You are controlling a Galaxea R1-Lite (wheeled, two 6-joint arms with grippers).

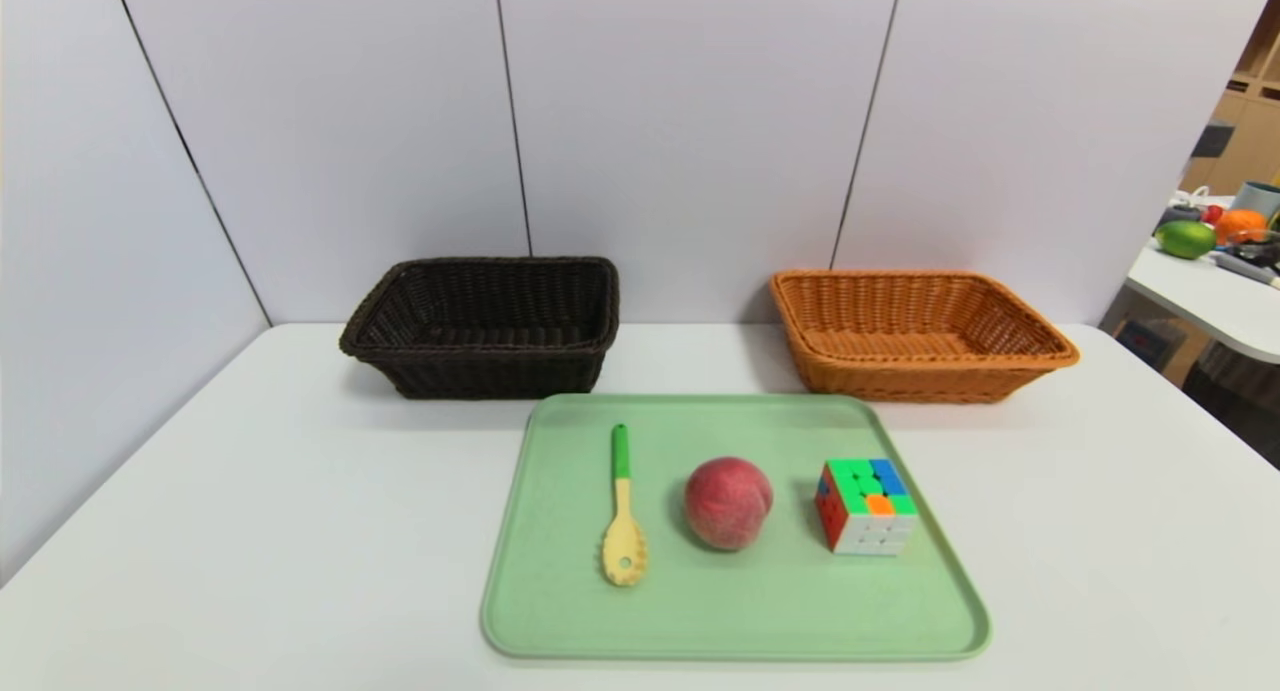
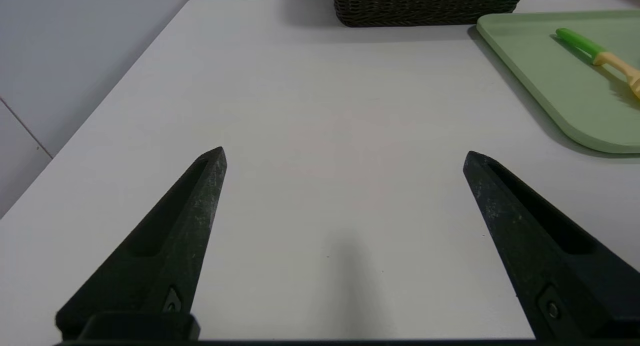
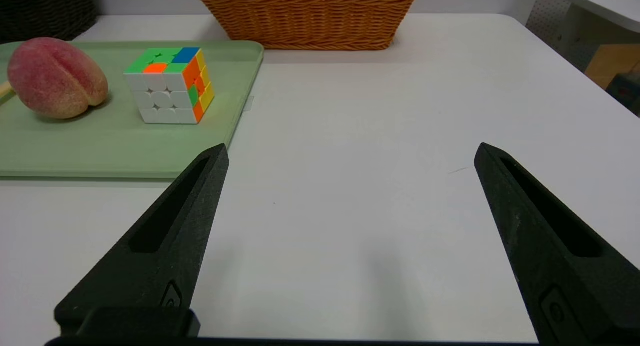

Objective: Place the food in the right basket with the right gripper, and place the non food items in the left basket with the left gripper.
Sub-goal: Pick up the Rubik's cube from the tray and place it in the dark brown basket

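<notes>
Both grippers (image 2: pixel 344 153) (image 3: pixel 350 150) hover spread over bare table (image 1: pixel 250 531) beside tray (image 1: pixel 940 581).

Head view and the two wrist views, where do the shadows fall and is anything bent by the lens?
Head view: the wall seams fan outward, lens distortion; soft shadows beside the peach and cube. Left wrist view: a faint shadow on the table below the open left gripper. Right wrist view: a similar faint shadow below the open right gripper.

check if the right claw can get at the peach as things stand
Probably yes: the right claw is open over bare table, and the peach sits free on the tray, though the cube stands on its near side.
</notes>
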